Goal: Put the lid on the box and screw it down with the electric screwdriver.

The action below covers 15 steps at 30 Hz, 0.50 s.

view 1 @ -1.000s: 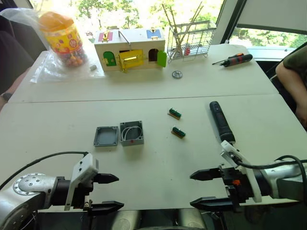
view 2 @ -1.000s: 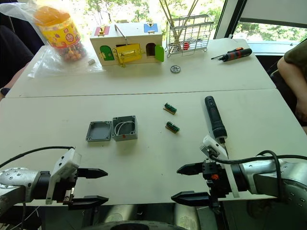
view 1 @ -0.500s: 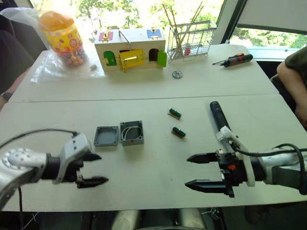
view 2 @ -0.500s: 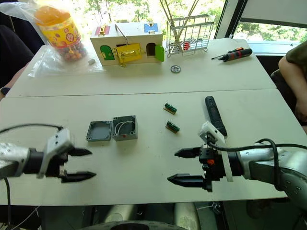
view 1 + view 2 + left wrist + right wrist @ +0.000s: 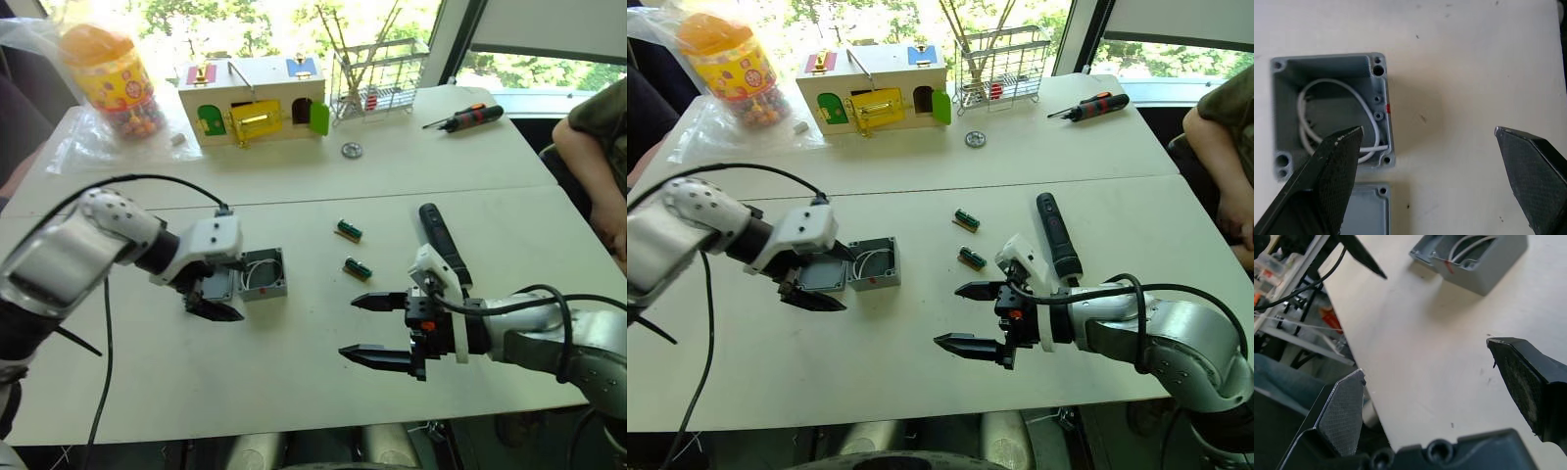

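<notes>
Left gripper (image 5: 217, 289) hangs over the lid (image 5: 1367, 209), fingers spread wide, gripping nothing; we note the box (image 5: 265, 275) just beside the lid. Right gripper (image 5: 373, 329) gapes empty above bare table (image 5: 294, 362), the electric screwdriver (image 5: 440, 244) just beyond it.

Lid (image 5: 823, 275) just left of box (image 5: 874, 262), toward the table's (image 5: 921, 372) left edge, wire (image 5: 1327, 105) inside box, electric screwdriver (image 5: 1056, 235) toward right edge, manual screwdriver (image 5: 1087, 106) near far right corner
</notes>
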Tool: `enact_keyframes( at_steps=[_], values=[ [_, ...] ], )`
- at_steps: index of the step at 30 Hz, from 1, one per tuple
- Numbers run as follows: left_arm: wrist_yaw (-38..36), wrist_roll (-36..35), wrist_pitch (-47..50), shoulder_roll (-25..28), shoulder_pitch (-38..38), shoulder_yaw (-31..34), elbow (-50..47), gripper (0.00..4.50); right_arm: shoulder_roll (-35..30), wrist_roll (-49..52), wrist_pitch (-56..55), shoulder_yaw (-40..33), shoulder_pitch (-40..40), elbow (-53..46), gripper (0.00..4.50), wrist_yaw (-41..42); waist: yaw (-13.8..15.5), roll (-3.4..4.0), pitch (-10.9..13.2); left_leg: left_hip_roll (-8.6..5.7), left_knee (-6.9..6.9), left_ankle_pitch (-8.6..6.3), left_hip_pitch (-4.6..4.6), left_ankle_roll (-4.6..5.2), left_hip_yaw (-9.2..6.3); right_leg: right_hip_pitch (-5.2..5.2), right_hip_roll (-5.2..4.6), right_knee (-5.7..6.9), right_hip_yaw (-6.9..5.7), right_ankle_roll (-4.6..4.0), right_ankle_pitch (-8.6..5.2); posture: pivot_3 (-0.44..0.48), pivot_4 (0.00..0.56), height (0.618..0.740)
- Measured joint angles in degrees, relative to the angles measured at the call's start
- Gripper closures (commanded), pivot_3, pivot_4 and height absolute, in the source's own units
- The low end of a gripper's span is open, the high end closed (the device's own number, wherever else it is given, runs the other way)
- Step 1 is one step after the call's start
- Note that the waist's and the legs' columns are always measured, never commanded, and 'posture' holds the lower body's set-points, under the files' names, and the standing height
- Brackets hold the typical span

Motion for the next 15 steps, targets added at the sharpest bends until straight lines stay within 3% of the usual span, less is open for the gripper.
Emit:
enact_keyframes(
  at_steps=[3, 8, 11, 15],
  values=[
    [-0.02, 3.67, -0.95, -4.56, -0.96, -2.96, 3.38, 0.1, 2.23, -2.19, -1.1, 0.78, 1.15, -0.06, 0.0, -1.27, -0.01, -0.01, 0.0, 0.01, 0.01, 0.0, 0.0, 0.0, -0.01, -0.04, 0.11, 0.06, 0.0, 0.02, 0.0, 0.0, 0.15, 0.74],
    [-0.47, 7.64, -3.61, -7.36, -1.2, -4.57, 7.21, 0.1, 4.45, -4.18, -1.39, 1.23, 1.58, -0.55, 0.0, -3.16, -0.08, -0.01, 0.0, 0.01, 0.03, 0.02, 0.0, -0.03, -0.03, -0.06, 0.12, 0.13, 0.0, 0.03, -0.01, 0.0, 0.15, 0.74],
    [-1.11, 8.95, -4.87, -8.13, -1.2, -4.58, 8.09, 0.91, 5.32, -4.5, -1.41, 1.23, 2.01, -1.04, 0.0, -3.96, -0.08, 0.0, 0.0, 0.01, 0.07, 0.02, 0.0, -0.03, -0.04, -0.06, 0.12, 0.16, 0.01, 0.03, -0.01, 0.0, 0.15, 0.74],
    [-1.61, 10.58, -5.83, -9.52, -1.18, -4.58, 8.6, 2.88, 5.82, -4.77, -1.41, 1.19, 2.28, -1.12, 0.0, -4.84, 0.15, -0.01, 0.0, 0.01, 0.12, 0.02, 0.0, -0.03, -0.04, -0.05, 0.12, 0.2, 0.01, 0.03, -0.01, 0.0, 0.15, 0.74]
  ],
)
